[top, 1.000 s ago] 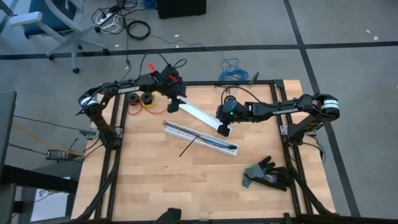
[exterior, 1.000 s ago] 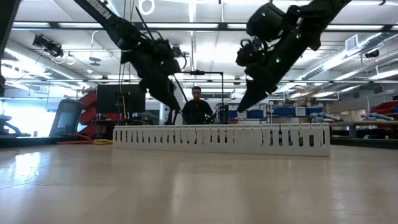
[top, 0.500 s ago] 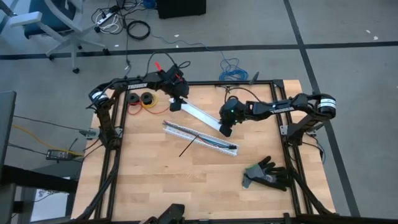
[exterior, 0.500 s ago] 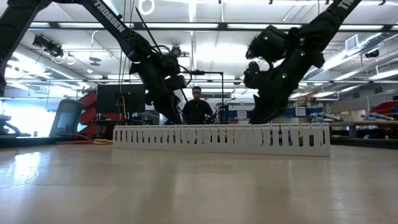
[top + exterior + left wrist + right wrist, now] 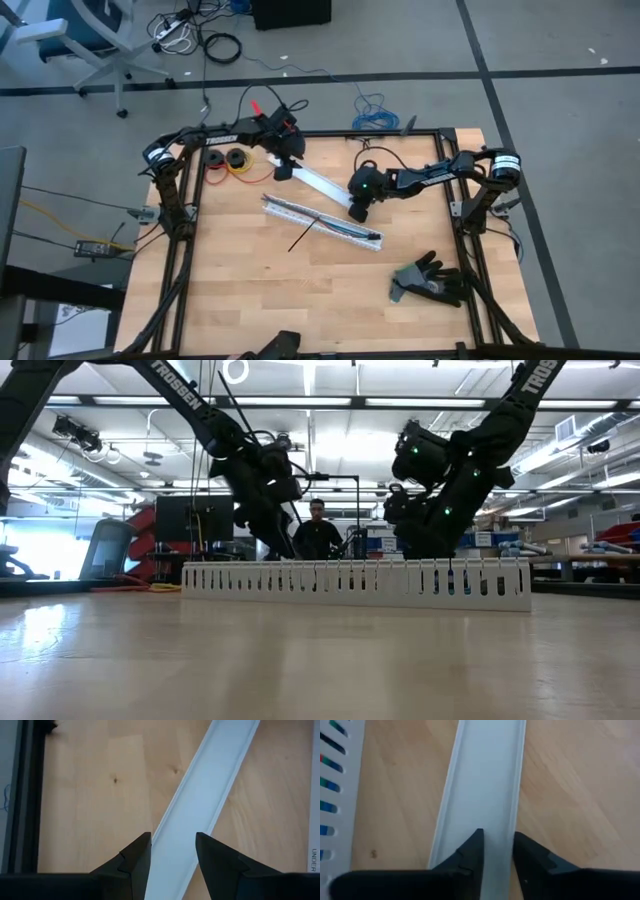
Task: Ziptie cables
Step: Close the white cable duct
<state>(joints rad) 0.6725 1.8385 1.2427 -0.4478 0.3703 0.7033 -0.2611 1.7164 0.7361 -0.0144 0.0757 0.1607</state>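
With my left gripper point(image 5: 284, 170) half-open at the lid's point(image 5: 320, 185) 10 o'clock end and my right gripper point(image 5: 357, 212) barely parted at 4, a lopsided lift could knock the ziptie point(image 5: 303, 237) off the cables point(image 5: 345, 229) at 6.

A grey floor point(image 5: 560, 110) crossed by dark lines was seen beyond the table, with an office chair point(image 5: 85, 40) and loose cords point(image 5: 190, 35) left on it. Long ceiling lights point(image 5: 320, 402) were lit overhead, and a person point(image 5: 317, 532) was seated behind.
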